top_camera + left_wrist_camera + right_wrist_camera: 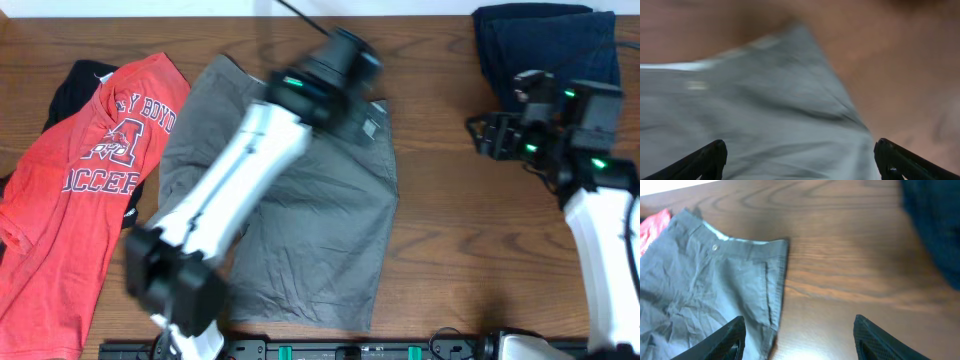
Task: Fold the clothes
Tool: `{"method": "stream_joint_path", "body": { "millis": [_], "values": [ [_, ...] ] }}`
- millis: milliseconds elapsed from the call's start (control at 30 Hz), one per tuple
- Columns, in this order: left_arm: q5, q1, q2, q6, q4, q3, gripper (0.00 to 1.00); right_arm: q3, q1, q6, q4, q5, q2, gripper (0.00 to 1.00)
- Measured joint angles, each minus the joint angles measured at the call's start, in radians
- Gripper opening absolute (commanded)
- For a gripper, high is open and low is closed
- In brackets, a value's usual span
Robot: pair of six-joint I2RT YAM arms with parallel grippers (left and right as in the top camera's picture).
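Note:
The grey shorts [310, 230] lie flat in the middle of the table, with the waistband at the far side. My left gripper [352, 60], blurred by motion, hovers over their far right corner. In the left wrist view the left gripper [800, 155] stands wide open over blurred grey fabric [765, 100], with nothing between its fingers [710, 160]. My right gripper [480, 135] is over bare wood to the right of the shorts. In the right wrist view it [800, 335] is open and empty, with the shorts' edge [705, 280] to its left.
A red T-shirt with white lettering [90, 180] lies at the left on a black garment [72, 80]. A navy garment [540, 40] sits at the far right corner and also shows in the right wrist view [935, 230]. Bare wood table [450, 250] separates shorts and right arm.

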Motion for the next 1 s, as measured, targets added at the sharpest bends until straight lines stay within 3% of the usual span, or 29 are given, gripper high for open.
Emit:
{"method": "stream_joint_path", "body": {
  "millis": [233,467,1000],
  "values": [
    [-0.034,0.261,-0.045,0.000,-0.005,0.018,0.95,0.002,0.199,0.020,0.213,0.125,0.190,0.75],
    [-0.053,0.402,-0.008,0.004,-0.007,0.018,0.95,0.003,0.356,0.021,0.353,0.294,0.388,0.76],
    [-0.077,0.460,0.067,0.013,-0.026,0.018,0.95,0.004,0.452,0.032,0.485,0.466,0.593,0.64]
  ]
}}
